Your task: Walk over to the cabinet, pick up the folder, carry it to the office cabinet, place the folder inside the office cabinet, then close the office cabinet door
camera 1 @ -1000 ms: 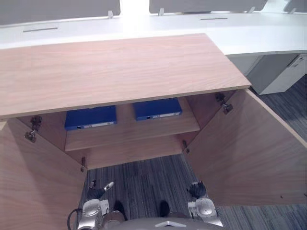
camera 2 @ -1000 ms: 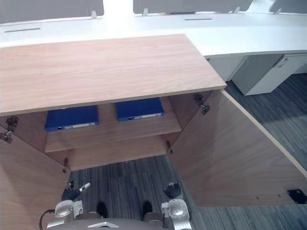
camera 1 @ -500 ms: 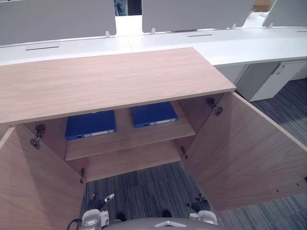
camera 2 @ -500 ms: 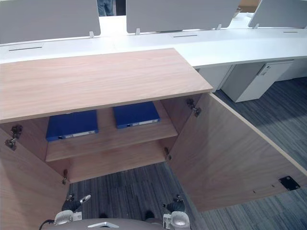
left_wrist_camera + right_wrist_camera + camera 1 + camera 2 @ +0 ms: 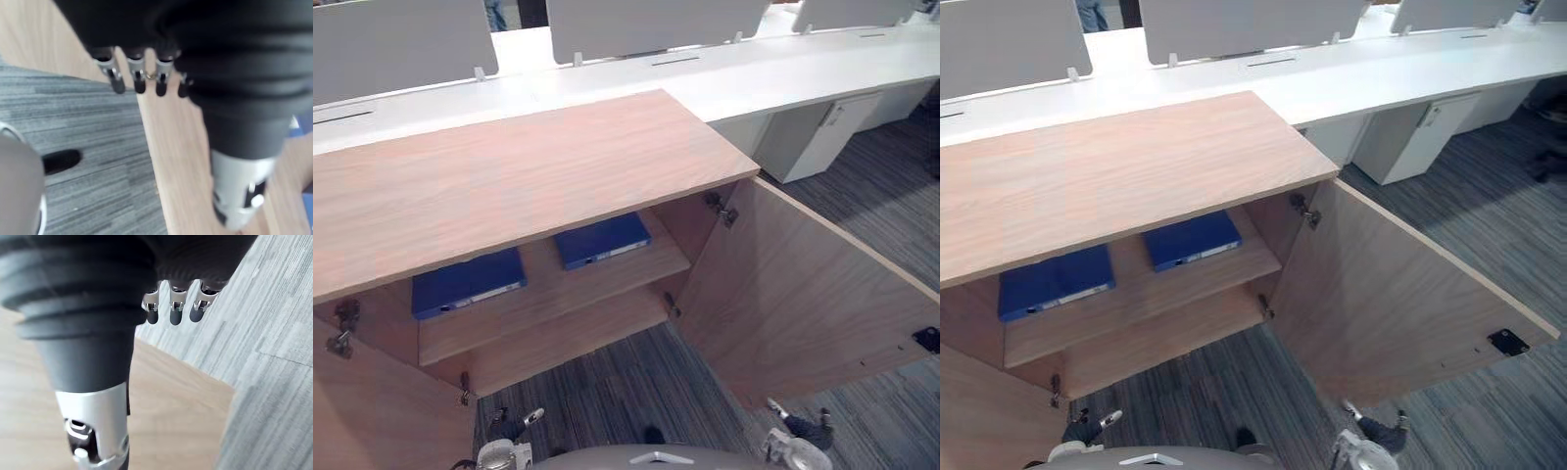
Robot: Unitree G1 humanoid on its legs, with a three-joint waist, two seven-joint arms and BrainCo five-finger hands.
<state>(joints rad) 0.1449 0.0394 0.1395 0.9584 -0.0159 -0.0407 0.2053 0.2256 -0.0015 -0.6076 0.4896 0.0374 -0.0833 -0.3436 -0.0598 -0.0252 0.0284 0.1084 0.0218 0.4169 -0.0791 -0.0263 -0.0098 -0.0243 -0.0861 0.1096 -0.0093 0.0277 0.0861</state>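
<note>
Swung to the right since the earlier frame, the head view now takes in more of the carpet (image 5: 862, 186) past the cabinet (image 5: 509, 176). The right robot hand (image 5: 806, 429) has gone outward too: it was in the gap between the two open doors and now hangs below the lower edge of the right door (image 5: 803, 294). The left robot hand (image 5: 514, 425) is where it was, low over the carpet beside the left door (image 5: 372, 421).

Both hands hold nothing and touch nothing. In the left wrist view the fingers (image 5: 138, 78) hang loose and slightly apart above the door's wooden edge and the striped carpet. In the right wrist view the fingers (image 5: 171, 311) hang the same way, relaxed, over a wooden panel and carpet.

Two blue folders lie flat on the cabinet's upper shelf (image 5: 558, 294), under the wooden top, well apart from both hands. The left folder (image 5: 468, 282) sits near the shelf's left end, and the right folder (image 5: 602, 240) lies beside it with a gap between them. The lower shelf is bare wood.

Behind the cabinet runs a long white desk (image 5: 754, 69) with grey screens (image 5: 646, 24) standing on it. A person's legs (image 5: 494, 12) show at the far edge, between two of the screens.
</note>
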